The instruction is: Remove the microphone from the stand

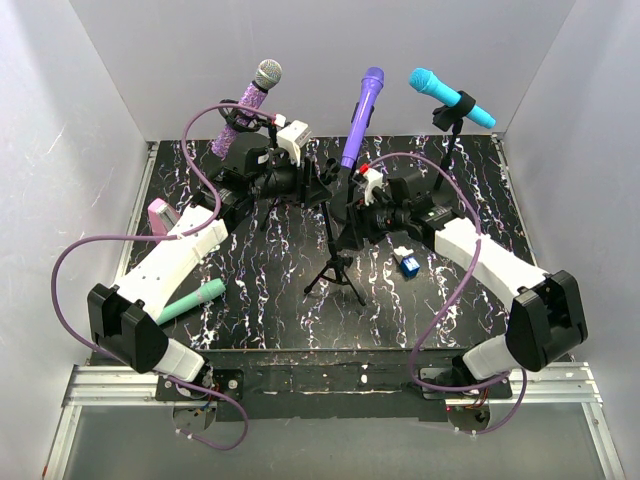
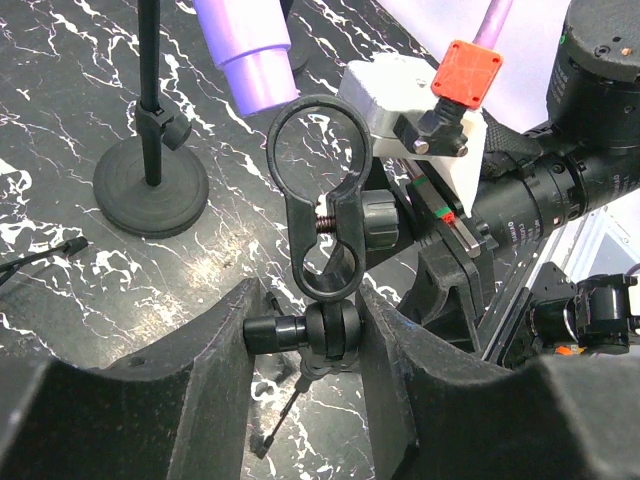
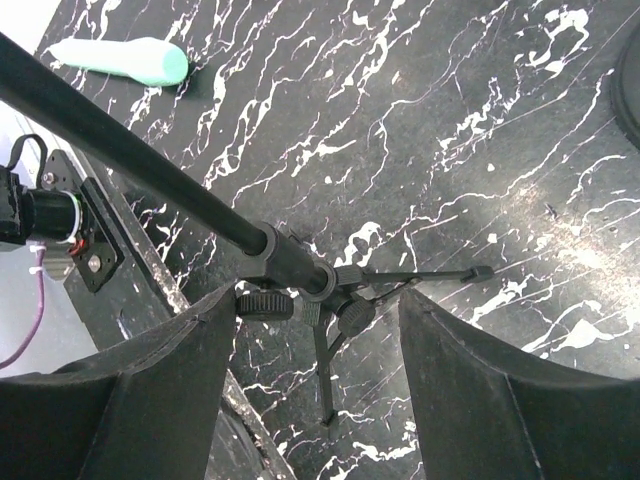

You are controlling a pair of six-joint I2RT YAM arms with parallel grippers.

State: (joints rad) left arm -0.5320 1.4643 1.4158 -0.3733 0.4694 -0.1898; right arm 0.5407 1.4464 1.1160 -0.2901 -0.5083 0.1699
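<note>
A purple microphone [image 1: 362, 110] rises at a slant from another stand behind the black tripod stand [image 1: 335, 265] in the middle of the table. In the left wrist view its lower end [image 2: 248, 45] shows just behind the tripod's black ring clip [image 2: 320, 190], which is empty. My left gripper [image 2: 308, 310] [image 1: 322, 188] is shut on the pivot joint under that clip. My right gripper [image 3: 315, 305] [image 1: 350, 215] is open, its fingers straddling the stand's pole [image 3: 150, 170] just above the tripod hub [image 3: 335, 290] without touching it.
A glittery purple microphone [image 1: 250, 100] stands clipped at the back left, a cyan one [image 1: 450, 95] at the back right. A mint-green microphone [image 1: 195, 298] [image 3: 120, 58] lies at the front left. A pink object [image 1: 160, 215] and a small blue box [image 1: 408, 265] are on the table. A round stand base [image 2: 150, 190] is close by.
</note>
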